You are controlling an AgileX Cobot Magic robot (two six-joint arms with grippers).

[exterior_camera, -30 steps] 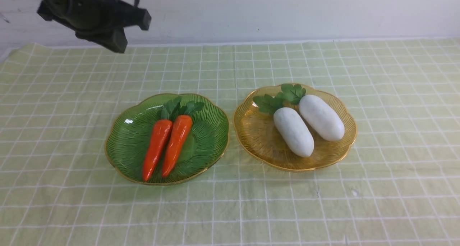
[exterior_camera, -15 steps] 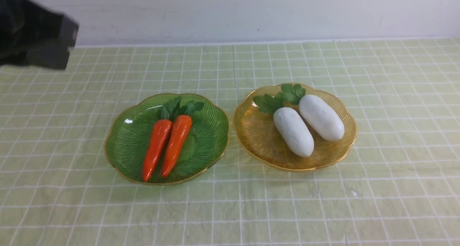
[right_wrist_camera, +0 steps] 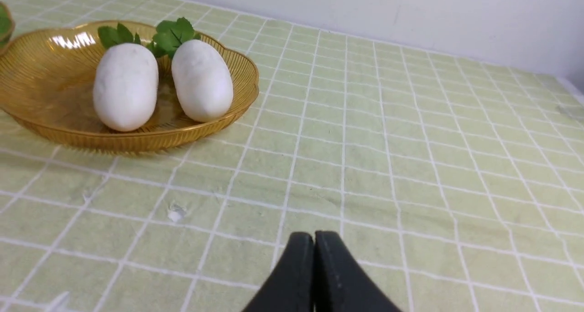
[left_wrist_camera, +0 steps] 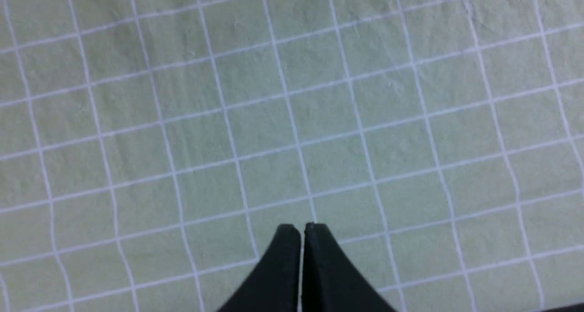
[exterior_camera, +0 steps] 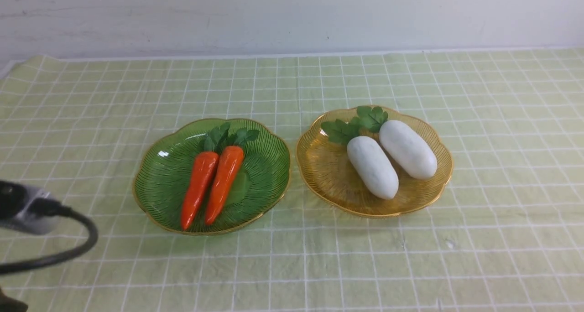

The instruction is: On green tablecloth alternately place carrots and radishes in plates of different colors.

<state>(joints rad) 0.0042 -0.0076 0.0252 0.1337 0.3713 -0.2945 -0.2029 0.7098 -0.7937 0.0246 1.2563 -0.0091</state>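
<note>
Black cable (exterior_camera: 68, 252) and a grey-and-black bit of the left arm (exterior_camera: 25, 207) poke in nearest me at about 8 o'clock, low over the pale yellow-green tablecloth with its thin white grid (exterior_camera: 319, 266). Seen from its wrist camera, the left gripper (left_wrist_camera: 302, 227) hangs over bare cloth with its two dark fingers pressed together, holding nothing. The right gripper (right_wrist_camera: 314, 235) is likewise pinched shut and empty, above open cloth at 5 o'clock from the amber plate.

Further in, two ribbed translucent plastic plates with scalloped gold rims sit side by side, almost touching. At 9 o'clock of the pair, the dark green plate (exterior_camera: 269, 166) holds both glossy orange toy carrots (exterior_camera: 211, 186), lying parallel and touching, tips pointing toward 7 o'clock and dark leafy tops toward 1 o'clock. At 3 o'clock, the amber-yellow plate (exterior_camera: 324, 175) holds both plump white toy radishes (exterior_camera: 390, 159), side by side, with rounded ends toward 5 o'clock and green leaves toward 11 o'clock.

Beyond, at 12 o'clock, the cloth ends against a plain white wall (exterior_camera: 292, 15).
</note>
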